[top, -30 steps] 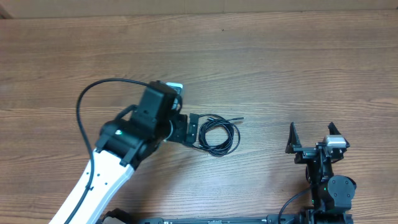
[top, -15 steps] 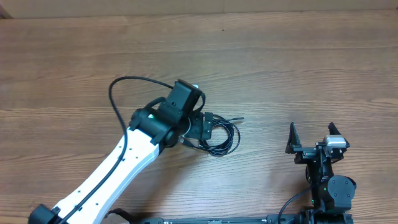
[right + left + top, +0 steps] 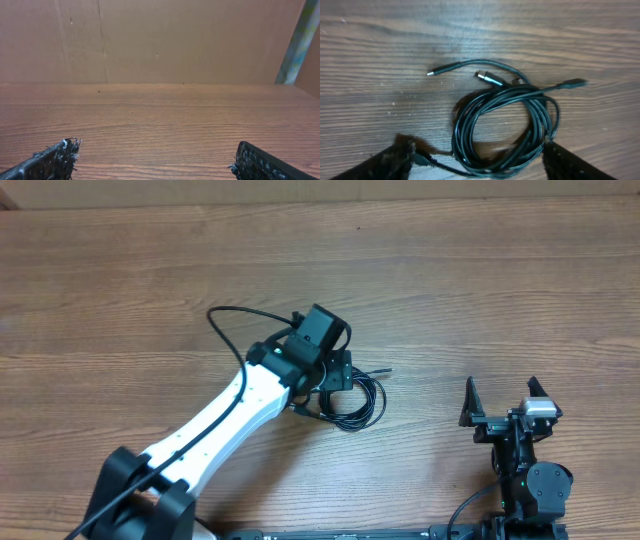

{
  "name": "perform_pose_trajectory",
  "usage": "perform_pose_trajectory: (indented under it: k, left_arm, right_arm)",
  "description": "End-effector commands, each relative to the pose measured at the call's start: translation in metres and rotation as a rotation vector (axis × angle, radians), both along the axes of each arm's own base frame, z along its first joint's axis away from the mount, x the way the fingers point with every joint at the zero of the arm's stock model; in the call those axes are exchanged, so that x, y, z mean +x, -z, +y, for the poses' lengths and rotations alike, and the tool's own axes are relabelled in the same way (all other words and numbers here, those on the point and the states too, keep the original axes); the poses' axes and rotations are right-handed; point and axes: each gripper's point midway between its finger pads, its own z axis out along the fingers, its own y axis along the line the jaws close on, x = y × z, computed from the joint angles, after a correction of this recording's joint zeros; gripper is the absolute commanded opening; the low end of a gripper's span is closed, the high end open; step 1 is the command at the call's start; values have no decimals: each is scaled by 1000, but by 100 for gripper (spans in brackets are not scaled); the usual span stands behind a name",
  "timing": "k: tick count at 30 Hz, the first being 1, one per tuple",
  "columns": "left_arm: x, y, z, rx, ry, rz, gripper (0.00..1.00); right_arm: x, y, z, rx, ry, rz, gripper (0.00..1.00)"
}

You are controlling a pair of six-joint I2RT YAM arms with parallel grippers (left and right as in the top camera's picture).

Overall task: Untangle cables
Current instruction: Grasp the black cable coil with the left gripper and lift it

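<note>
Nearest the base, the right gripper [image 3: 502, 400] was held well above the wooden table [image 3: 450, 270], jaws wide. Farther out, the left gripper [image 3: 479, 150] hung above the coiled cables [image 3: 505, 125], jaws wide and straddling the coil. Whether either fingertip touched it was unclear. Loose plug ends [image 3: 484, 76] lay just beyond.

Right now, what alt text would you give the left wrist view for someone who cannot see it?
A loose coil of thin black cables lies on the wooden table between the fingertips of the open left gripper. Several plug ends poke out above the coil, one silver-tipped.
</note>
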Motion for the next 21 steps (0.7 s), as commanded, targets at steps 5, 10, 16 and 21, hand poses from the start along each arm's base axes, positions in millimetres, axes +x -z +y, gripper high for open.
perform_pose_trajectory:
  k: [5, 10, 16, 21]
  left_arm:
    - [-1, 43, -3, 75, 0, 85, 64]
    - [-4, 66, -1, 109, 2, 132, 40]
    - [-7, 81, 1, 136, 6, 164, 31]
    - [-3, 83, -2, 153, 105, 135, 11]
  right_arm:
    - [0, 2, -1, 5, 6, -4, 100]
    - [0, 2, -1, 5, 6, -4, 100]
    - [0, 2, -1, 5, 6, -4, 100]
    - [0, 2, -1, 5, 6, -4, 100]
